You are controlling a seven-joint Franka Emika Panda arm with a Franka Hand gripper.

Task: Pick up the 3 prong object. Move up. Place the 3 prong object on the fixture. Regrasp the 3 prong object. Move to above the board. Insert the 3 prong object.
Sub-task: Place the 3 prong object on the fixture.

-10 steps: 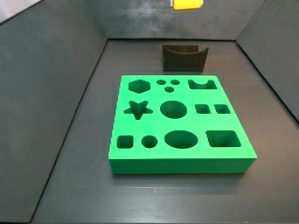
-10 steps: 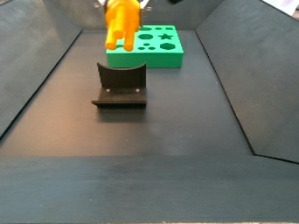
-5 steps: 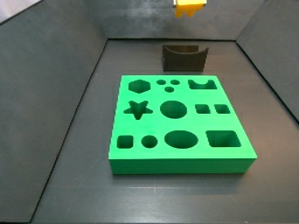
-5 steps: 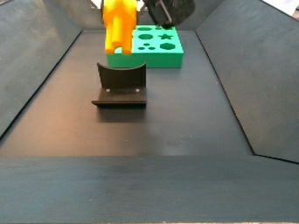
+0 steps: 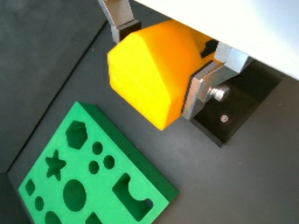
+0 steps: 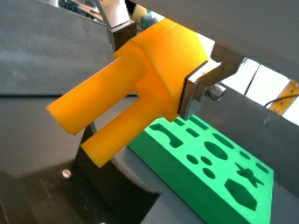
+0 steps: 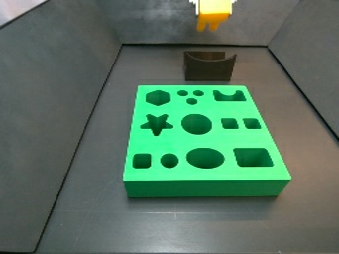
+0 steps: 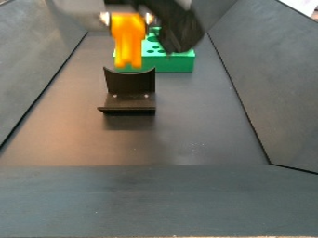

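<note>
Three prong object point(image 8: 125, 41) upright, claw point(image 5: 163, 66) gripping, prongs down

Floor point(image 8: 162, 186): dark grey, matte, flat. Walls point(image 7: 66, 30): dark grey panels sloping outward on all sides. Lighting: diffuse, even.

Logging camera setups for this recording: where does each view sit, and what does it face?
Wrist view: above the board, looking down past the 3 prong object held in the gripper.
Wrist view: low beside the 3 prong object, prongs toward the camera, board behind; silver fingers show.
Side view: at the board's near end, facing the fixture.
Side view: opposite end, fixture nearest; blurred gripper.
All four share the object and board.
</note>
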